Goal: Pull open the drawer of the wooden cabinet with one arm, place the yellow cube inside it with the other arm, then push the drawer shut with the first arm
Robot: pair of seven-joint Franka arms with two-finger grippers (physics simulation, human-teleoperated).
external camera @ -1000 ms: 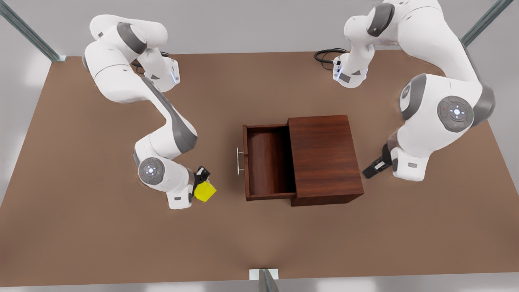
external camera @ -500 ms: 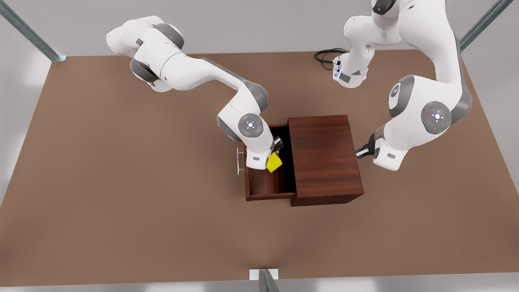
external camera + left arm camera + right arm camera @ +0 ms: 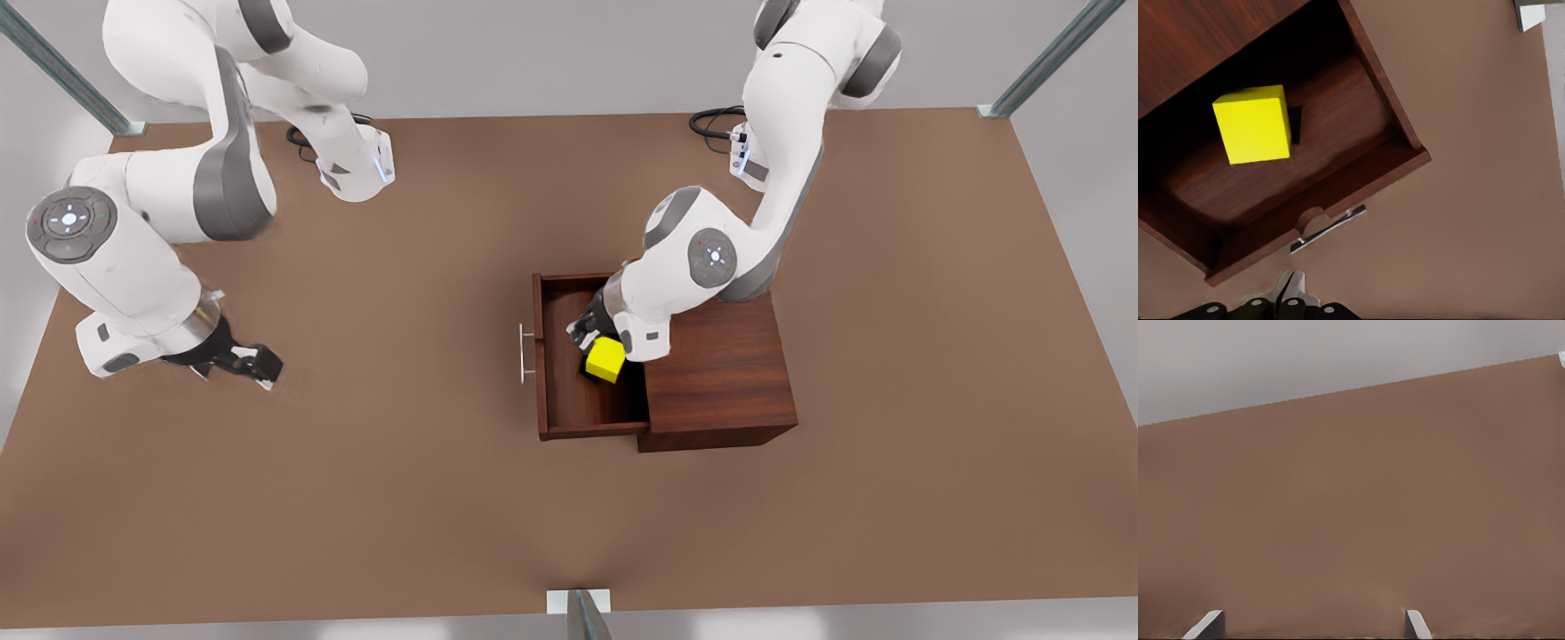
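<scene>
Front view: the small bright yellow cube [image 3: 605,359] rests on the floor of the pulled-out dark reddish-brown drawer [image 3: 582,413], near the mouth of the boxy wooden cabinet [image 3: 716,356], so placing looks finished and only shutting remains. The left claw [image 3: 582,331] hangs over the drawer beside the cube, fingers closed on nothing, probably heading for the thin silver bar handle [image 3: 524,353] or drawer front to push. The right claw [image 3: 253,363], fingers spread and empty, waits high over the brown worktop [image 3: 356,498], well apart at this view's left. Grey walls and metal frame posts [image 3: 62,71] surround it.
</scene>
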